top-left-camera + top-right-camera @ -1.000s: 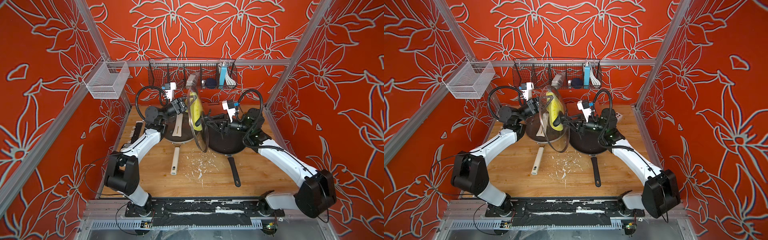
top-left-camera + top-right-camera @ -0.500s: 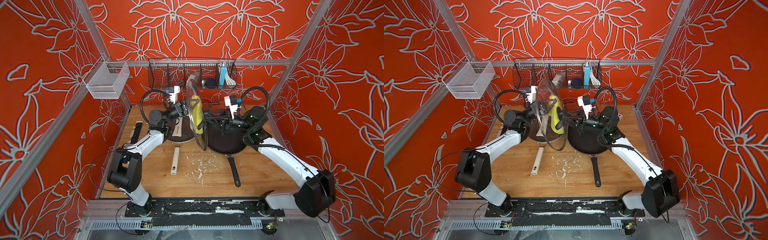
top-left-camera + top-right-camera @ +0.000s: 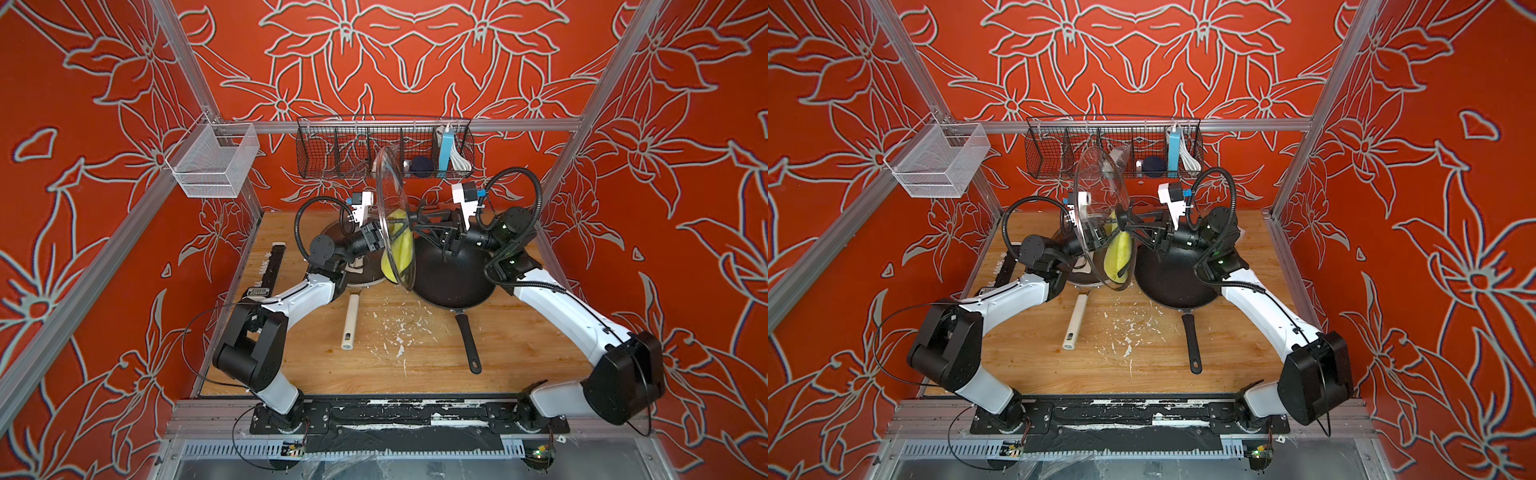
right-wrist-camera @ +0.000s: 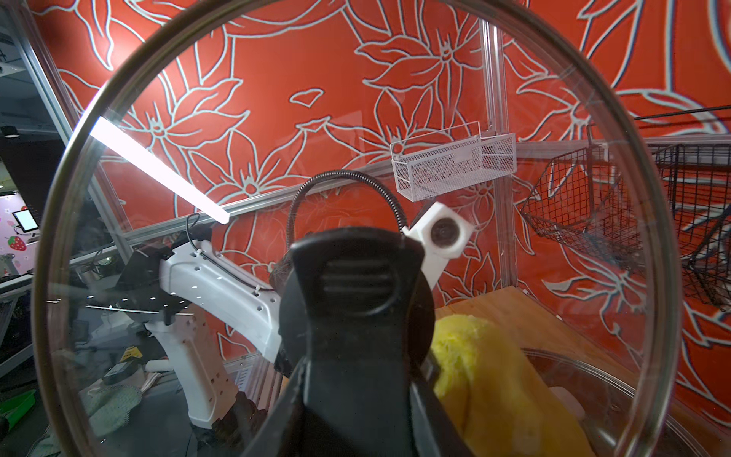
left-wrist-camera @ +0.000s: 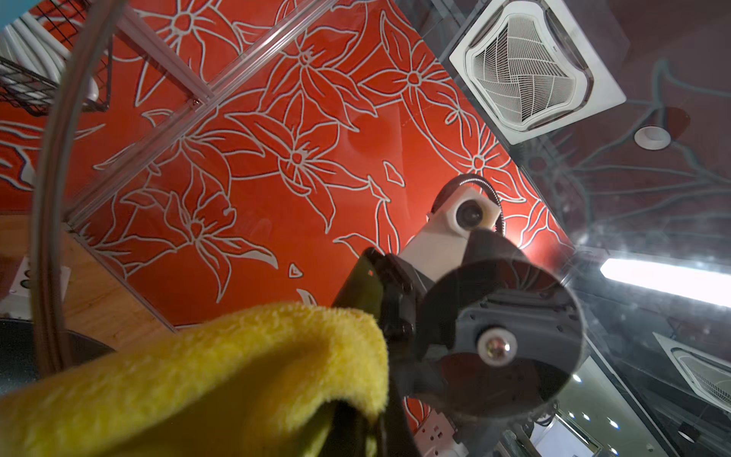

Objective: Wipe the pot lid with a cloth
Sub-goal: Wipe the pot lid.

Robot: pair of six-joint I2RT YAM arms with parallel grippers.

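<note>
On the left, we see the left gripper (image 3: pixel 380 237) pressed together on the yellow cloth (image 3: pixel 400 249), which hangs against the inner side of the glass lid (image 3: pixel 390 183). The lid stands almost upright in the air between the two arms. On the right, the right gripper (image 3: pixel 415 220) pinches the lid's black knob (image 4: pixel 352 285), above the black pan (image 3: pixel 453 282)

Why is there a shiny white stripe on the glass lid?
Right wrist view: the white stripe is a long lamp's glare on the pot lid. Left wrist view: the lamp itself shines through the glass, and the cloth looks blurry up close.
</note>
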